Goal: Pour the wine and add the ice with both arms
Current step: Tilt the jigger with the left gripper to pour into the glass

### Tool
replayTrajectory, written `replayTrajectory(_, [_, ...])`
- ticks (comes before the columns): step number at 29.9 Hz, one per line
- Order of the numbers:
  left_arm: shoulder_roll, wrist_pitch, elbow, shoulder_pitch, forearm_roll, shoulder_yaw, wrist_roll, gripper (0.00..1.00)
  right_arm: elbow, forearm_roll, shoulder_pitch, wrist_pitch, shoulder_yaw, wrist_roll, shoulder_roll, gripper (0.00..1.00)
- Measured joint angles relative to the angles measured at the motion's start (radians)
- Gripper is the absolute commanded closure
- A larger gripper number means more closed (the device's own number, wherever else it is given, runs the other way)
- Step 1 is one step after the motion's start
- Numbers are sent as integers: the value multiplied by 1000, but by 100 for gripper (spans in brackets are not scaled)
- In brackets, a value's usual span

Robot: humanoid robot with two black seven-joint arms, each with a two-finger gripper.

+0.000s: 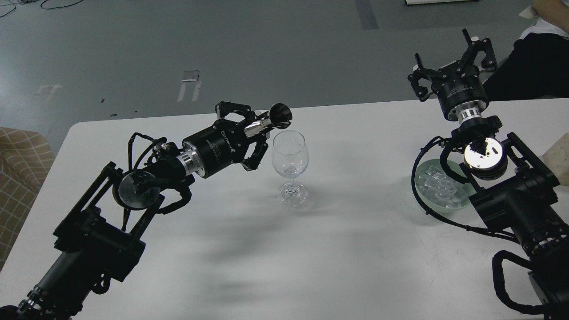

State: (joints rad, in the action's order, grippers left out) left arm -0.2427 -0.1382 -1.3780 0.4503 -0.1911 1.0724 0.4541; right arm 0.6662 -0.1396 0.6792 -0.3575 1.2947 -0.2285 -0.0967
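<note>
A clear wine glass (290, 165) stands upright near the middle of the white table (355, 249); its bowl looks almost empty. My left gripper (258, 130) is just left of the glass's rim, shut on a small dark item with a silver section and a round black end (280, 116), tilted toward the rim. The ice (438, 184), several clear cubes, lies in a pale green glass dish (422, 195) at the right, partly hidden by my right arm. My right gripper (446, 55) is open and empty, raised beyond the dish over the table's far edge.
A person in dark clothes (533, 66) sits past the table's far right corner. A checked sofa (20, 178) stands at the left. A beige object (561, 155) is at the right edge. Grey floor lies beyond the table.
</note>
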Motion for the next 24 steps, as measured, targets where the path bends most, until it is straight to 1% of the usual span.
replayTrajectory(12, [5,-8,-4,13,-105,0,1,76,4,0,2,0,0,1,-4,0])
replayTrajectory(24, [12,3,-5,35,-169,0,1,78,12,0,5,0,2,1,-4,0])
